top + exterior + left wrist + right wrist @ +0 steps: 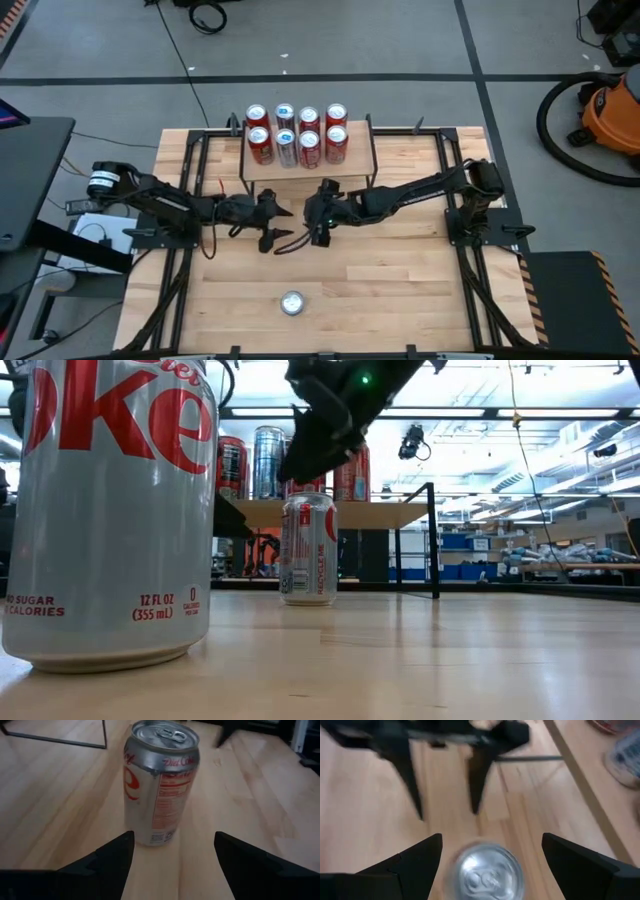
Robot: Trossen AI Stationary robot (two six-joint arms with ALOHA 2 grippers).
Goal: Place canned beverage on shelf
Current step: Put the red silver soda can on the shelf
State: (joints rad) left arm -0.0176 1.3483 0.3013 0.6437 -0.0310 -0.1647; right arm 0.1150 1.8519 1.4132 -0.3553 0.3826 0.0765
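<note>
Across the wooden table (400, 290) we see the shelf (262, 172) carrying 8 cans. Our left gripper (274, 238) and right gripper (319, 236), both spread wide and empty, flank 1 silver can (308, 548) standing below them; another can (292, 302) stands well apart.

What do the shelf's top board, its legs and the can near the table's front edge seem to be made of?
Shelf top board: probably light wood, matte, pale like the table. Legs: thin black bars, likely painted metal. Can: silvery shiny lid and side, apparently thin metal, printed in red.
</note>
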